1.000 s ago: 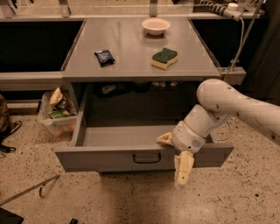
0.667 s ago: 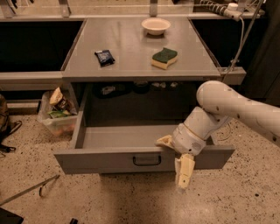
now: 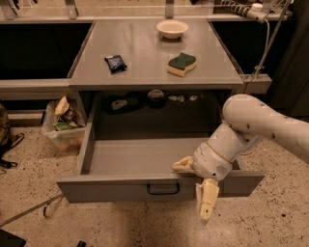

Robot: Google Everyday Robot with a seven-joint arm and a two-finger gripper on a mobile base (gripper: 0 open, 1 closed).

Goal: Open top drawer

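The top drawer (image 3: pixel 140 157) has come further out toward the bottom of the frame than in the earlier frames. The gripper (image 3: pixel 192 192) has moved down and slightly right with it.

At the left, a clear bin (image 3: pixel 60 137) of snack bags sits on the speckled floor (image 3: pixel 111 224), just beside the drawer's left wall. A thin strap (image 3: pixel 29 212) lies on the floor at the lower left and runs toward the drawer's left front corner. Floor shows along the whole front edge of the drawer.

The drawer stands well out from under the table top (image 3: pixel 145 48), with its grey bottom in view between the side walls. Dark small items (image 3: pixel 155 98) sit in the shadow at the back. The black bar handle (image 3: pixel 163 188) is centred on the front panel, left of the gripper and apart from it.

On the table top a black packet (image 3: pixel 116 63) lies left of centre, a green and yellow sponge (image 3: pixel 182 63) right of centre, and a bowl (image 3: pixel 172 28) near the back edge.

The gripper's fingers are spread wide across the front panel's top edge. One finger (image 3: pixel 182 165) lies along the rim on the inside. The other hangs outside, reaching past the panel's lower edge. The white arm (image 3: pixel 260 123) comes in from the right edge of the frame above the drawer's right front corner. A power strip (image 3: pixel 241 9) sits at the upper right.
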